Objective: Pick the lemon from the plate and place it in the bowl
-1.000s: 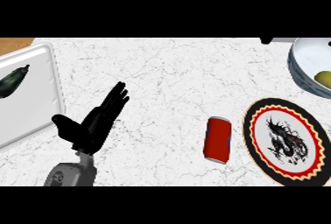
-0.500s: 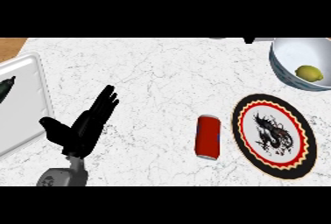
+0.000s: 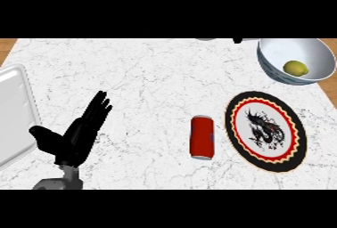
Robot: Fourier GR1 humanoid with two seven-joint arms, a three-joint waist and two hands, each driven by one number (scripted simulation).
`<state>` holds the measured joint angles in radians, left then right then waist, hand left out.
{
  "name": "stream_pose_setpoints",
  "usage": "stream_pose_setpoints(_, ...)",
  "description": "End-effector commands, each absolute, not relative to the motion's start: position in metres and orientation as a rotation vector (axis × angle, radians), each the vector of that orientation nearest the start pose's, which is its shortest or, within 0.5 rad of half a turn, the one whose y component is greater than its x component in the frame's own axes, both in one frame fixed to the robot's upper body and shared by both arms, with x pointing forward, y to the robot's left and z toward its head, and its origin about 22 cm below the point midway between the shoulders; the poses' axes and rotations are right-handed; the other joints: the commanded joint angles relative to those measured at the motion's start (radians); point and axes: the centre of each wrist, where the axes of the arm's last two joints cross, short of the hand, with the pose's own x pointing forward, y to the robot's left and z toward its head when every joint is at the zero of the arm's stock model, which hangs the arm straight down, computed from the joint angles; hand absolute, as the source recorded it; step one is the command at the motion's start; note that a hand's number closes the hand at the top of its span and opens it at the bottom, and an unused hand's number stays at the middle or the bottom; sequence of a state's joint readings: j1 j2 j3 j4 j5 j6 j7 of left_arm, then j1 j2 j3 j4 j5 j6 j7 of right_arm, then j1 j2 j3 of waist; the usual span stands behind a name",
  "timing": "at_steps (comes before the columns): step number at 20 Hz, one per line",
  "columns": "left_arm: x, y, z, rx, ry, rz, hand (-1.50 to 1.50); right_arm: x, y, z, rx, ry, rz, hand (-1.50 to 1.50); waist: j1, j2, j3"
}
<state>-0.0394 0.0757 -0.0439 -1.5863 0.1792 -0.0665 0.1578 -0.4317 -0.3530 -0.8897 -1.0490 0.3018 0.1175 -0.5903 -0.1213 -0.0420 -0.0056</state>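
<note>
The yellow lemon (image 3: 296,67) lies inside the white bowl (image 3: 276,53) at the far right of the counter. Nearer to me is the round plate (image 3: 265,132), black-rimmed with a red and cream border and a dark dragon figure; nothing lies on it. My left hand (image 3: 74,133) stands open at the lower left, fingers straight and pointing up, far from both bowl and plate and holding nothing. My right hand does not show.
A red can (image 3: 202,136) lies on its side just left of the plate. A white tray (image 3: 13,116) runs along the left edge. A small dark shape (image 3: 237,41) beside a pale piece (image 3: 207,39) pokes in at the counter's far edge; I cannot tell what it is.
The view has swung, so bowl, plate and can have slid left in the picture and the whole bowl now shows. The lemon stays in the bowl. My left hand keeps its open pose.
</note>
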Motion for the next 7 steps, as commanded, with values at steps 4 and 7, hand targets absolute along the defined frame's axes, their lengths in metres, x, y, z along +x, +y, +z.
stream_pose_setpoints(4, 0.242, 0.239, 0.018, -0.154, -1.466, -0.017, 0.0, 0.162, -0.444, -0.031, -0.747, -1.878, -0.104, 1.5, -0.033, -0.002, 0.0)
stream_pose_setpoints(7, 0.241, 0.234, 0.01, -0.174, -1.446, 0.005, 0.0, 0.116, -0.414, -0.059, -0.641, -1.843, -0.05, 1.5, -0.021, 0.012, -0.002)
